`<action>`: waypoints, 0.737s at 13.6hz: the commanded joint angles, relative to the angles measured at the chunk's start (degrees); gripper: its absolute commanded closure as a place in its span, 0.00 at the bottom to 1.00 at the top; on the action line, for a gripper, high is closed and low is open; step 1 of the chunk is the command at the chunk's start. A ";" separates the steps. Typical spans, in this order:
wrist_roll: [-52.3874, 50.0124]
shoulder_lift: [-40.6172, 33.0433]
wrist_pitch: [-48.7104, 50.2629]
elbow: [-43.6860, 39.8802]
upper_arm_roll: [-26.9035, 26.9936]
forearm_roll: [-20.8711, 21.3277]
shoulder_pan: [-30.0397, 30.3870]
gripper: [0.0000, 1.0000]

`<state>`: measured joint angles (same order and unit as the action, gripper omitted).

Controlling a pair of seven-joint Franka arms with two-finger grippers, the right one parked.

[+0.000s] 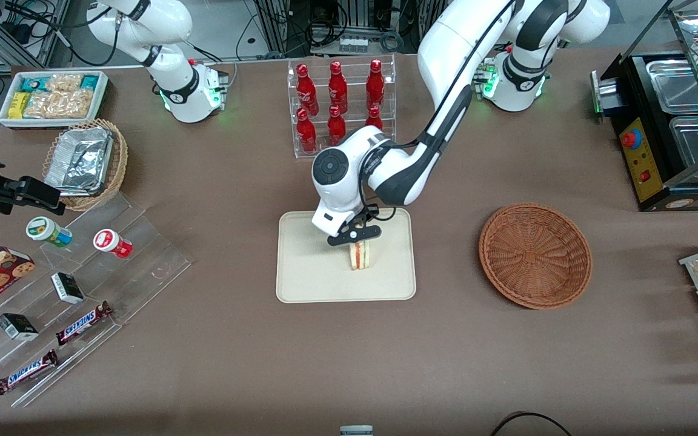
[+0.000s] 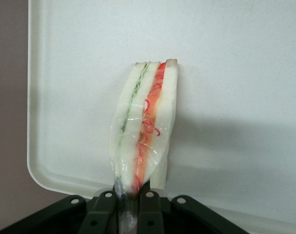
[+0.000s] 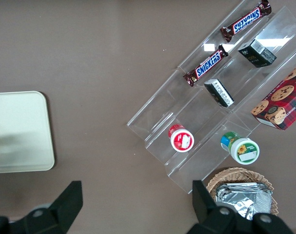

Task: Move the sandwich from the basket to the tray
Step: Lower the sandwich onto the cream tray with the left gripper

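The sandwich (image 1: 361, 255), a pale wedge in clear wrap with red and green filling, stands on edge over the middle of the cream tray (image 1: 300, 272); I cannot tell whether it touches the tray or hangs just above it. My left gripper (image 1: 355, 235) is directly above it, shut on its upper end. In the left wrist view the fingers (image 2: 150, 207) pinch the wrapped end of the sandwich (image 2: 145, 122), with the tray (image 2: 235, 73) beneath. The reddish-brown basket (image 1: 535, 254) lies empty beside the tray, toward the working arm's end.
A clear rack of red bottles (image 1: 340, 103) stands farther from the front camera than the tray. Toward the parked arm's end are a tan wicker basket with foil (image 1: 85, 160), a white snack bin (image 1: 52, 97) and an acrylic stepped shelf (image 1: 82, 284). A black appliance (image 1: 670, 133) stands at the working arm's end.
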<state>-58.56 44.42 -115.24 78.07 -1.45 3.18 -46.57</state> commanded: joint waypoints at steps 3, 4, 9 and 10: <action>1.78 2.24 0.63 -3.28 0.83 0.86 -1.16 1.00; 1.78 2.16 0.54 -3.28 0.83 0.86 -1.16 0.93; 1.69 -0.73 1.94 -3.37 1.10 0.86 -0.72 0.01; 1.17 -2.31 3.69 -3.37 1.19 0.60 -0.37 0.01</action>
<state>-57.14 44.92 -114.68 75.41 -1.01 3.28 -46.79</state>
